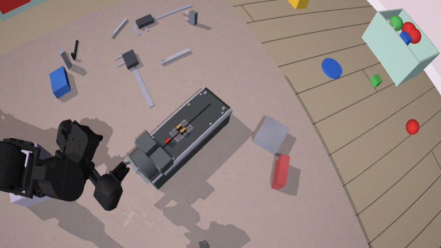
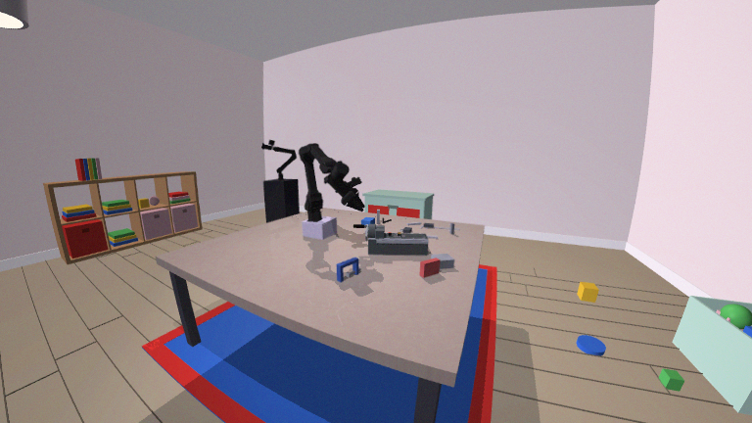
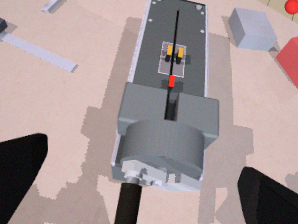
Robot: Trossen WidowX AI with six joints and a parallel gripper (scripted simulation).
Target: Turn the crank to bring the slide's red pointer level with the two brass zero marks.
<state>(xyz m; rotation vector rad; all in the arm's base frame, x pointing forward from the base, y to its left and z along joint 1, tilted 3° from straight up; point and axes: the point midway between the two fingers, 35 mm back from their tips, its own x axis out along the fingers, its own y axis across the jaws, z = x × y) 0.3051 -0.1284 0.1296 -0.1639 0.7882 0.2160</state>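
Observation:
The dark grey machine (image 1: 200, 115) (image 2: 398, 247) (image 3: 192, 30) stands on the table. Its red pointer (image 1: 167, 140) (image 3: 171, 81) sits in the slot, clearly on the crank side of the two brass marks (image 1: 182, 130) (image 3: 180, 52), not level with them. The black crank handle (image 1: 118, 169) (image 2: 358, 226) (image 3: 128, 205) sticks out from the pale crank at the drum's end. My gripper (image 1: 113, 153) (image 2: 362, 206) (image 3: 145, 161) is wide open and empty, raised above the handle. In the wrist view the handle lies between the fingers' sides, not touched by them.
A grey block (image 1: 270, 134) (image 2: 443, 260) (image 3: 252, 29) and a red block (image 1: 281, 171) (image 2: 429, 267) (image 3: 290, 59) lie beyond the machine's side. A blue block (image 1: 60, 81) and several grey bars and tools lie on the other side. A blue arch (image 2: 347, 262) stands nearer the exterior camera.

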